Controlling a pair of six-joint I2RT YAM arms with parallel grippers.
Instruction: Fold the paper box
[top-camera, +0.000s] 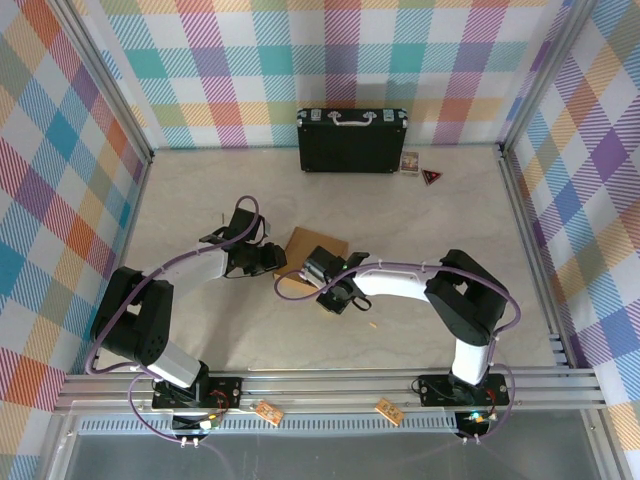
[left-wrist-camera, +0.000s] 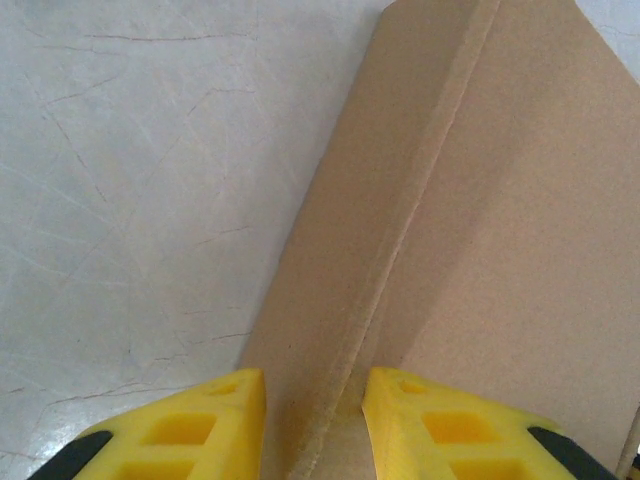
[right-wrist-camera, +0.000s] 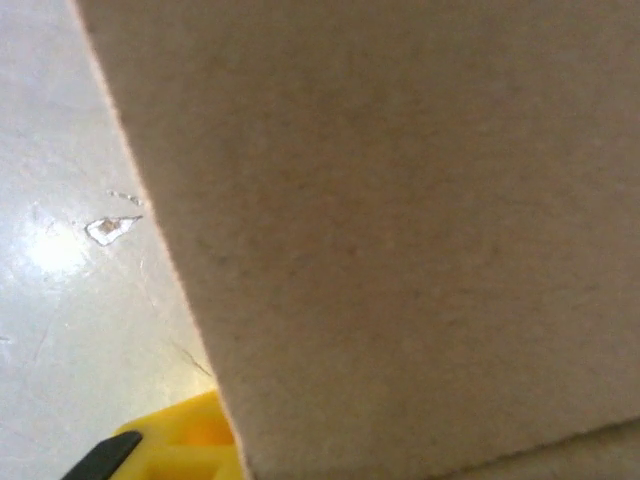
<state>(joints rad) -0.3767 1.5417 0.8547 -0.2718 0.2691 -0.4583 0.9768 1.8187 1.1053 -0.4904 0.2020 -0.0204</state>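
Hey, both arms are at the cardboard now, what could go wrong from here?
The left gripper straddles a crease in the cardboard; if that pinch is loose, the flap could slip out and spring flat. The right gripper sits very close to the cardboard, so it might shove it across the table rather than fold it.

Across my pale marbled tabletop (top-camera: 200, 200), a black hard case with a silver handle (top-camera: 352, 141) stands against the plaid wall (top-camera: 300, 60). Just right of it I see a small printed card (top-camera: 409, 162) and a dark triangle (top-camera: 431, 177). Two orange tags (top-camera: 267, 412) (top-camera: 389, 411) sit on the near rail (top-camera: 330, 385).
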